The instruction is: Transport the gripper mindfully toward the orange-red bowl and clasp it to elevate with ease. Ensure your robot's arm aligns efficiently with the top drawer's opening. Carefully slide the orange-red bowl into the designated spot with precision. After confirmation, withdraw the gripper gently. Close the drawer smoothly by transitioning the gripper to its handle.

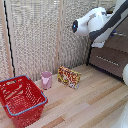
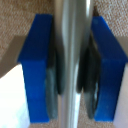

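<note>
Containers first: a large red mesh basket sits at the lower left of the exterior view on the pale wooden floor. Through its open top only its own mesh walls and bottom show; whether anything lies inside cannot be told. Just beside its upper right corner stands a small pink cup, upright, its inside not visible from this angle. Right of the cup, near the frame's middle, a flat box printed in red and yellow leans on the floor, apart from the cup.

At the upper right of the exterior view the robot's arm reaches across in front of the grey-brown dresser, whose top drawer is partly hidden behind the white links. A lower drawer shows a slim silver bar across its front. A woven screen fills the background.

In the wrist view the gripper fills the frame: the two blue fingertips stand either side of the handle, a straight silver bar running through the middle, with the dark pads pressed against it. The jaws are pinching the handle. Brown drawer front shows behind.

The orange-red bowl appears in neither view.
</note>
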Available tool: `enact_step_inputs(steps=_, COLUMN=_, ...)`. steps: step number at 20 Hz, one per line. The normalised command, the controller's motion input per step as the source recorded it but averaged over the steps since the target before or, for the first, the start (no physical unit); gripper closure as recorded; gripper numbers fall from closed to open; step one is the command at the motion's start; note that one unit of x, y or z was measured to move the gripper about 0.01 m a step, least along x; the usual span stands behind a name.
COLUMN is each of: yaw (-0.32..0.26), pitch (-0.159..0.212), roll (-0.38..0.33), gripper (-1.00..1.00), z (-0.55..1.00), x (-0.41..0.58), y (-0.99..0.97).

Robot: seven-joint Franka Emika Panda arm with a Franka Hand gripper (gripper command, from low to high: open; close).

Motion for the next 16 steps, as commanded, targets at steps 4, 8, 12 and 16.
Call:
enact_step_inputs(steps=4, yaw=0.008, pitch=0.0, roll=0.044, gripper=1.0, z=0.2, x=0.0, y=-0.96)
enact_step_inputs(steps=8, yaw=0.021, pitch=0.0, roll=0.083, gripper=1.0, z=0.25, x=0.0, y=-0.84)
enact_step_inputs(steps=12, yaw=0.013, pitch=0.0, roll=0.055, gripper=1.0, z=0.08, x=0.0, y=-0.37)
enact_step_inputs(steps=16, yaw=-0.001, pitch=-0.002, roll=0.0, gripper=-1.0, z=0.02, x=-0.011, y=-0.01)
